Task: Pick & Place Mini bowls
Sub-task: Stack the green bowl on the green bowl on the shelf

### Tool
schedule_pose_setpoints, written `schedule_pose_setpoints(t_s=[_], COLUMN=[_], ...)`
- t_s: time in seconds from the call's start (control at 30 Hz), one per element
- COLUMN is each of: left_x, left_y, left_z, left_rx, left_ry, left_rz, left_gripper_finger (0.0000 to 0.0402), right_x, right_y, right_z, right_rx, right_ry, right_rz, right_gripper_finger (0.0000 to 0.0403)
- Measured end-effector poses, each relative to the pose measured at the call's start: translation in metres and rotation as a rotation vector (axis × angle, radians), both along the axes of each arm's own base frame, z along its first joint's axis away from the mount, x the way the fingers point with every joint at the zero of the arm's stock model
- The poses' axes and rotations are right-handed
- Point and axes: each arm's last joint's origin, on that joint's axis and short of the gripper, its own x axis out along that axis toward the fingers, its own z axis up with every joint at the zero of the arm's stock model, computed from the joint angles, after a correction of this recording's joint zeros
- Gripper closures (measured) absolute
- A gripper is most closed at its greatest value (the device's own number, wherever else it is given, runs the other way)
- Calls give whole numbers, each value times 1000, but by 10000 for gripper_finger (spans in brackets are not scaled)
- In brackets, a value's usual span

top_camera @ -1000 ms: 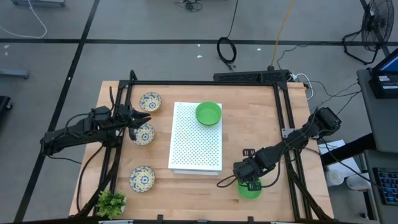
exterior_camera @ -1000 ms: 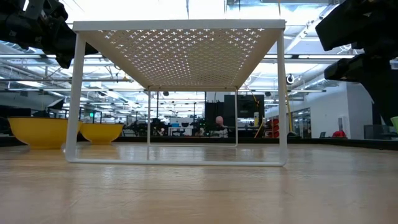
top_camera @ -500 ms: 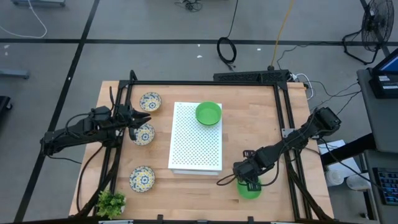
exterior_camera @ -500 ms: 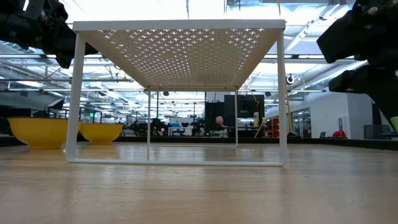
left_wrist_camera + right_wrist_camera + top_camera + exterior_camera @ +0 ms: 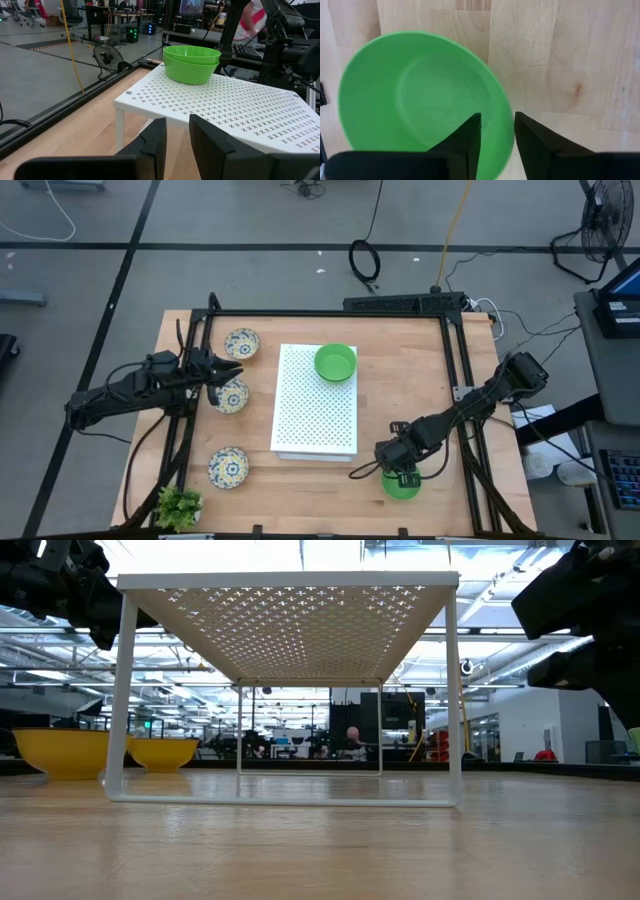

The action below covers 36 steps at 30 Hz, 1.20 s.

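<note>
Both arms are dark, near-black jointed links trailing thin black cables; each pincer's fingers [image 5: 152,145] look matte black and blocky.

Right fingers [image 5: 472,137] straddling (rim between).

3 green bowls [image 5: 335,363], 3 patterned bowls [image 5: 241,343], 1 board [image 5: 316,415], 1 plant [image 5: 178,506]

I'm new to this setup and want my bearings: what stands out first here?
The white board stands mid-table with stacked green bowls on its far end. The right gripper straddles the rim of another green bowl near the front edge; the left gripper hangs over one of three patterned bowls.
</note>
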Motion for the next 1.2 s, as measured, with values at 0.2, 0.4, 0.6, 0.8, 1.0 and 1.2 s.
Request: schedule_pose_setpoints(t_s=[0.2,0.4,0.6,0.8,1.0,1.2], left_x=[0,0,0,0,0,0], left_y=[0,0,0,0,0,0], left_z=[0,0,0,0,0,0], left_rx=[0,0,0,0,0,0], left_ry=[0,0,0,0,0,0], left_rz=[0,0,0,0,0,0], left_gripper_finger=[314,314,314,314,314,314], right_x=[1,5,8,9,11,16], right_y=[-2,-8,-15,-25,-41,-56], right_z=[0,0,0,0,-1,0], right_rx=[-4,-6,-8,-27,-75,-119], right_ry=[-8,-15,-19,5,31,24], right_rz=[32,47,65,71,24,4], right_gripper_finger=[330,367,399,397,399,400])
